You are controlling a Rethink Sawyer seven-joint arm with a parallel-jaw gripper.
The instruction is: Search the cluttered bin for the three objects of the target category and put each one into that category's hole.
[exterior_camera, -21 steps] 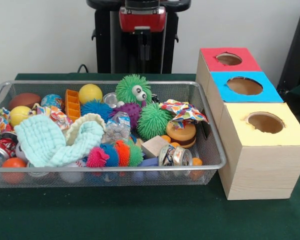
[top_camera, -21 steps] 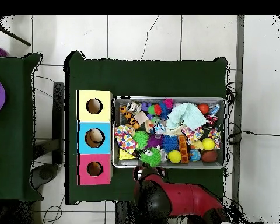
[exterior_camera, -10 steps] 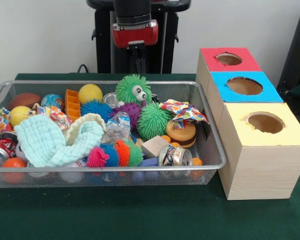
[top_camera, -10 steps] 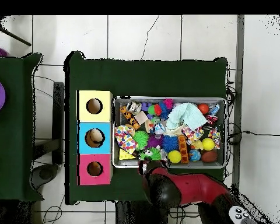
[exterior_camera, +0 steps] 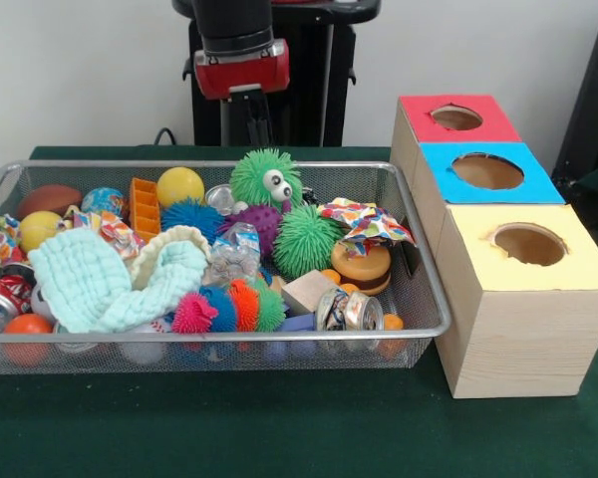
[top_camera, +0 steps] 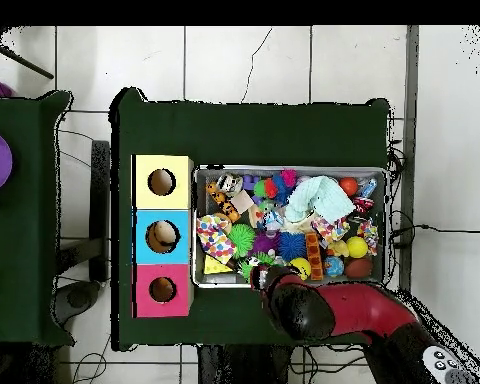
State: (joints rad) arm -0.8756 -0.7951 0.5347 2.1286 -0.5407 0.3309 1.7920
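While the end effector (exterior_camera: pixel 247 119) hangs above the far rim of the wire bin (exterior_camera: pixel 419 261), its tips show only as a dark narrow stub under the red wrist housing, so I cannot tell whether it is parted or closed, and nothing appears to be held in it. Almost straight below it, and a little toward the boxes, sits the green spiky ball with eyes (exterior_camera: pixel 265 179), touching the purple spiky ball (exterior_camera: pixel 262 224) and the plain green spiky ball (exterior_camera: pixel 306 240) beside it; the blue spiky ball (exterior_camera: pixel 190 216) lies just to the other side. If the spiky balls are the target category (the task sentence does not name it, so this is a guess), the nearest candidate lies below and slightly forward of the end effector, calling for a short drop into the bin rather than a long reach. They are round, so no long axis governs the wrist angle. Off to the box side stand the red box (exterior_camera: pixel 456 118), blue box (exterior_camera: pixel 486 171) and yellow box (exterior_camera: pixel 528 245) on the green surface (exterior_camera: pixel 279 428).
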